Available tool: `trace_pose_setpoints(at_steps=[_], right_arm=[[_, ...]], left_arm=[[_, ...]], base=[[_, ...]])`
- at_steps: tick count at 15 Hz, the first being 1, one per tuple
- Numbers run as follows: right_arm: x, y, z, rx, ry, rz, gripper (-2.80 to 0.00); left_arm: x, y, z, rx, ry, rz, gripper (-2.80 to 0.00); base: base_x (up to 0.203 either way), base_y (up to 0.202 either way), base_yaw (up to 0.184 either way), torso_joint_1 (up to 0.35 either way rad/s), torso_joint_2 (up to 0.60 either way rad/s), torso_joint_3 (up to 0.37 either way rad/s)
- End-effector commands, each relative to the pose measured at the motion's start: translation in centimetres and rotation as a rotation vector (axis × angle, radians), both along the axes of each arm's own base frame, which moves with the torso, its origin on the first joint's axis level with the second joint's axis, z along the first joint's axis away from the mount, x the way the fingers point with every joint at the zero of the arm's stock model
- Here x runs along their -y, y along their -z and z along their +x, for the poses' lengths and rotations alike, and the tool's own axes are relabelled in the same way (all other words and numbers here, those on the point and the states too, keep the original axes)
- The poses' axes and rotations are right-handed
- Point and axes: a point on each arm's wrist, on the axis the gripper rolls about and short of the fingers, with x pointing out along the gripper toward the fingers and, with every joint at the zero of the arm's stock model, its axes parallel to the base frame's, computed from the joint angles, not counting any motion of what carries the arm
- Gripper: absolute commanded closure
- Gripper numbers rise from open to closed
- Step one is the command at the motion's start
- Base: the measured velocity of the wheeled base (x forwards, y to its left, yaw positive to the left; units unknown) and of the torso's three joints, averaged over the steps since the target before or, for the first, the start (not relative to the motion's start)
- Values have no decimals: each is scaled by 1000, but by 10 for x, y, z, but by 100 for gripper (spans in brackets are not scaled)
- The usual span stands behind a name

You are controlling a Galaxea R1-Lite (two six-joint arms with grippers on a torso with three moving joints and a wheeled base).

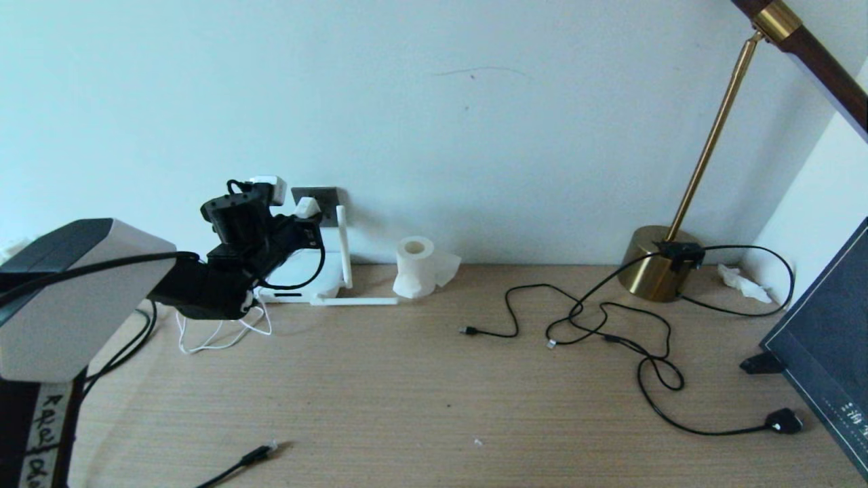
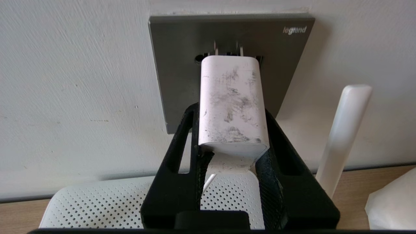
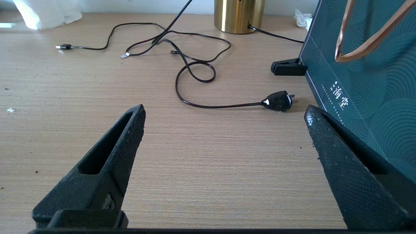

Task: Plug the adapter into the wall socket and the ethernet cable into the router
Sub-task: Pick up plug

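My left gripper [image 2: 230,112] is shut on the white adapter [image 2: 231,100], up against the dark grey wall socket [image 2: 175,65]. Two metal prongs still show between the block and the plate, with their tips at the holes. In the head view the adapter [image 1: 307,207] meets the socket [image 1: 328,196] above the white router [image 2: 97,208]. One router antenna [image 1: 344,244] stands upright and another [image 1: 356,301] lies flat. The ethernet cable [image 1: 251,457] lies at the table's front left, untouched. My right gripper [image 3: 225,110] hangs open over bare table, out of the head view.
A tissue roll [image 1: 415,266] stands right of the router. Thin black cables [image 1: 597,325] loop mid-right, and a cord ends in a chunky black plug [image 1: 783,420]. A brass lamp base [image 1: 661,264] and a dark green bag [image 1: 827,339] fill the right side. The adapter's white cord [image 1: 217,335] hangs looped at left.
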Motion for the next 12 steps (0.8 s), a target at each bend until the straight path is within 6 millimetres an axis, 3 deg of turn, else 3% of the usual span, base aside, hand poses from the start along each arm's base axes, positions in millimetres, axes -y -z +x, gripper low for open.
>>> trace_pose_setpoints(at_steps=[1,9,12], right_arm=[[0,0,0,0,0,0,-280],[0,0,0,-1,0,0,-280],[0,0,0,-1,0,0,-280]], left_arm=[[-1,-2,0,9,-6,-1,0],[0,-5,1,4,-7,-1,0],[-1,-10,-21,-43,-1,2,0]], base=[[0,0,0,0,0,0],[0,0,0,0,0,0],[0,0,0,0,0,0]])
